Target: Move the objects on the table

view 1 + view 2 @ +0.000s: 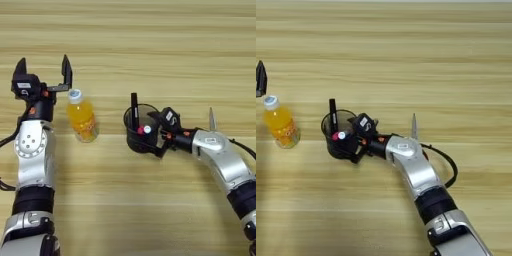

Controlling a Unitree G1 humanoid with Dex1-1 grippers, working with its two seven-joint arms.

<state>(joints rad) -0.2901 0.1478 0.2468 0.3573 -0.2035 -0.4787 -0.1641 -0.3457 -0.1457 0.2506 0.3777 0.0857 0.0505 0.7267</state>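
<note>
**Right hand on the pen cup, left hand waiting by the bottle**

Far left, the left hand (pixel 44 75) sits with its fingers spread wide apart, holding nothing, just up and left of the bottle (pixel 82 119). The bottle stands upright on the counter (pixel 150 45), white cap on, close to the nearer finger, though I can't tell if they touch.

Middle of the counter is the cup (pixel 139 131), upright, with a black marker (pixel 134 107) sticking up and a red-white one (pixel 144 130) lower inside. The right hand (pixel 161 134) is at the cup's right wall, one finger looks to go over the rim and one under the base side, so I'd call it clamped on the cup.

Behind the right forearm, only the steel tip of the scissors (pixel 212 120) shows.

If the cup's being moved, I'd keep it level and go slow so the markers don't tip out, and steer clear of the bottle.
</note>
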